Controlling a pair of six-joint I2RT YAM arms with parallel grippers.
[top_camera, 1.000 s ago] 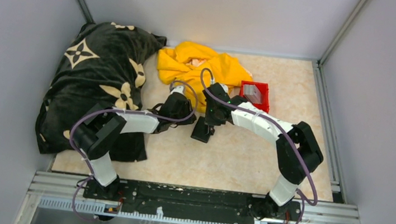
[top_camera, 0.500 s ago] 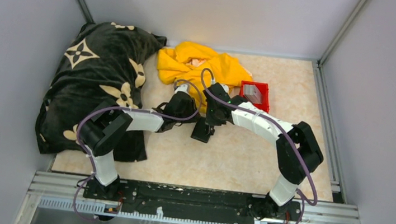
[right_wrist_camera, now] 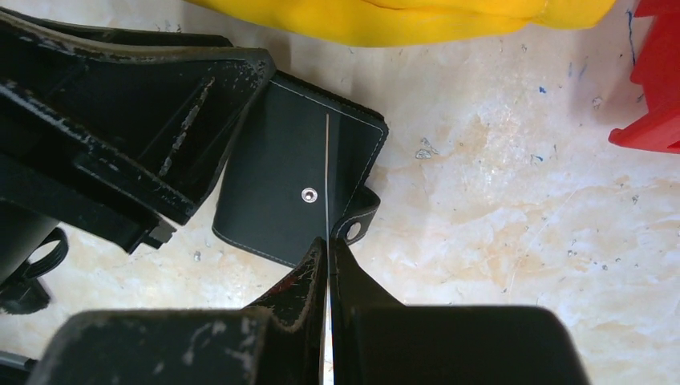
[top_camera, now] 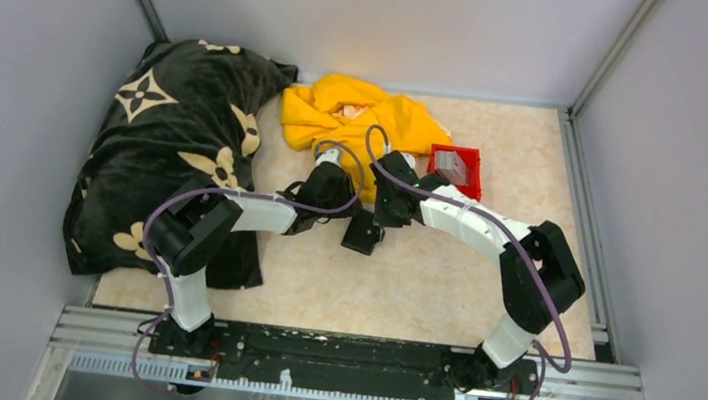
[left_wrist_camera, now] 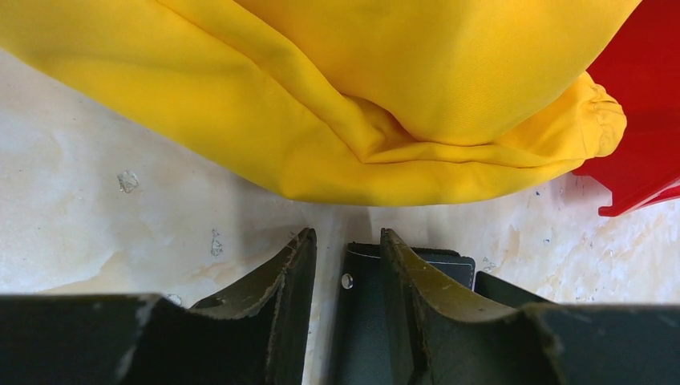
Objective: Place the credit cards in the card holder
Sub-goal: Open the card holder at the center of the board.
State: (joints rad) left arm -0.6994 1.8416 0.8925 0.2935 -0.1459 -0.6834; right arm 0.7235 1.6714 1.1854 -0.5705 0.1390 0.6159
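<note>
Right fingers (right_wrist_camera: 319, 261) are clamping one credit card (right_wrist_camera: 327, 172) edge-on, just over the card holder (right_wrist_camera: 273, 200) - it's lying folded, tab unsnapped, on the worktop (right_wrist_camera: 497, 208) beside yellow cloth (left_wrist_camera: 361, 96). Left fingers (left_wrist_camera: 297, 269) are sitting slightly apart - straddling the holder's edge.

Beige mottled worktop (top_camera: 440, 290). Near centre, black card holder (top_camera: 361, 231) lying flat; at twelve o'clock, crumpled yellow cloth (top_camera: 340, 108); at one, red bin (top_camera: 477, 174) beside it; at nine, floral blanket (top_camera: 167, 128).
</note>
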